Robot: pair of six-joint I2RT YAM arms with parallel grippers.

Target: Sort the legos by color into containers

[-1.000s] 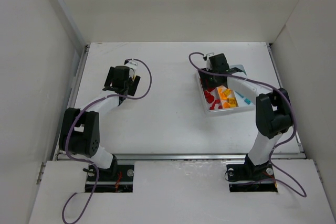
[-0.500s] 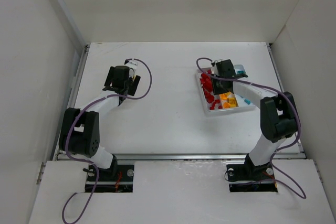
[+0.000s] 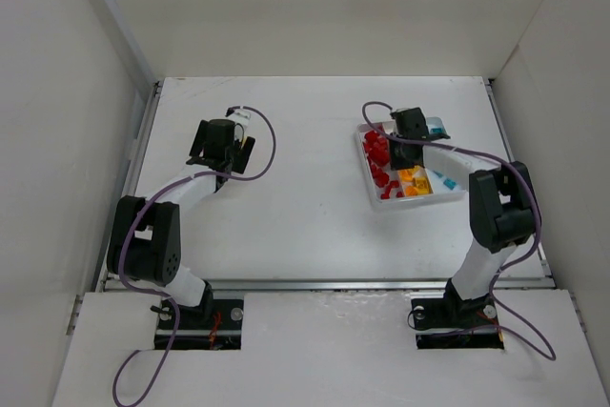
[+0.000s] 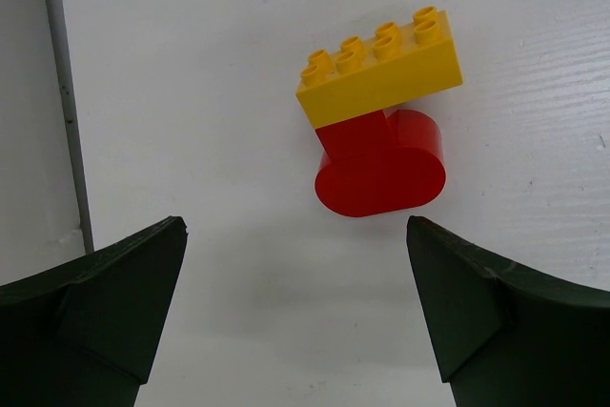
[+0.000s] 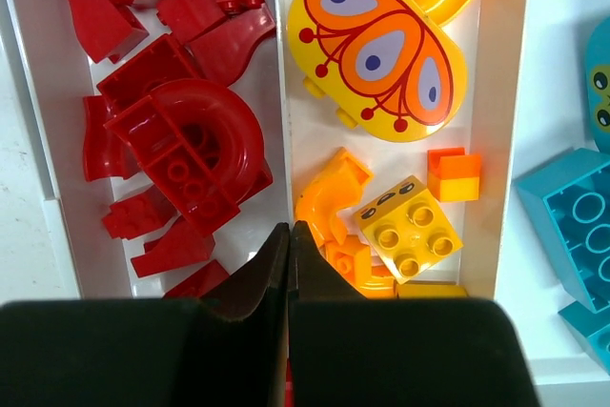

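Observation:
A yellow lego brick (image 4: 381,69) lies joined to a rounded red lego (image 4: 381,167) on the white table, just ahead of my left gripper (image 4: 295,228), which is open and holds nothing. My right gripper (image 5: 289,232) is shut and empty, hanging over the divider wall (image 5: 282,92) of the white tray (image 3: 376,199). The containers show side by side: red legos (image 5: 181,140) in the left one, yellow and orange legos (image 5: 381,54) in the middle one, cyan legos (image 5: 577,221) in the right one. From above, the right gripper (image 3: 409,134) sits over the tray's far end.
White walls enclose the table on the left, back and right. The left arm (image 3: 205,171) reaches toward the table's far left, close to the metal rail (image 4: 59,92) along that edge. A purple cable loops off each wrist.
My right gripper has closed its jaws and shifted slightly right over the tray, uncovering more of the red legos. The left arm has not moved.

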